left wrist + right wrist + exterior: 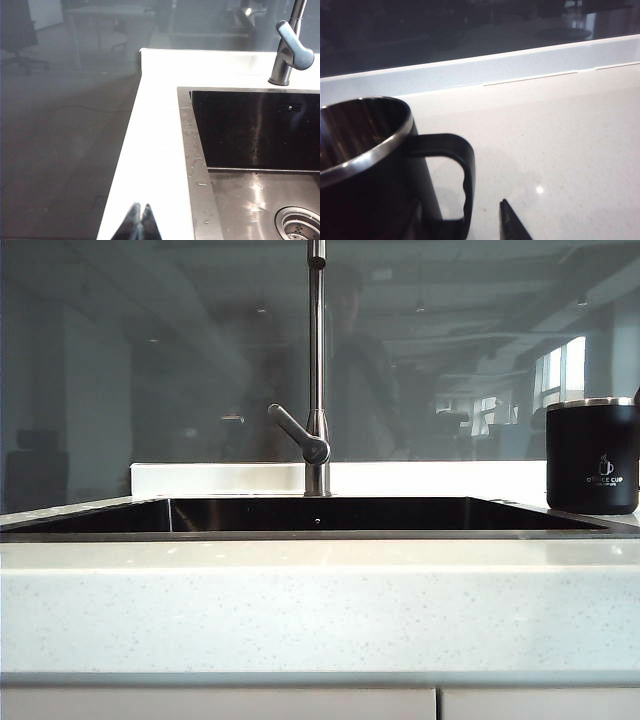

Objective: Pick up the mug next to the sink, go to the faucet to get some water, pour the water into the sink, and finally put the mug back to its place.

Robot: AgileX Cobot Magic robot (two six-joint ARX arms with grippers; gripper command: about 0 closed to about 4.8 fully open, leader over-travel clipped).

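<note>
One mug (370, 165) stands on the surface (560, 140) right of the sink (320, 515); your right pincer (512, 222), fingers apart, hovers beside its handle. Left pincer (137, 222) waits, fingers together. Next: straddle the mug's handle and close.
</note>
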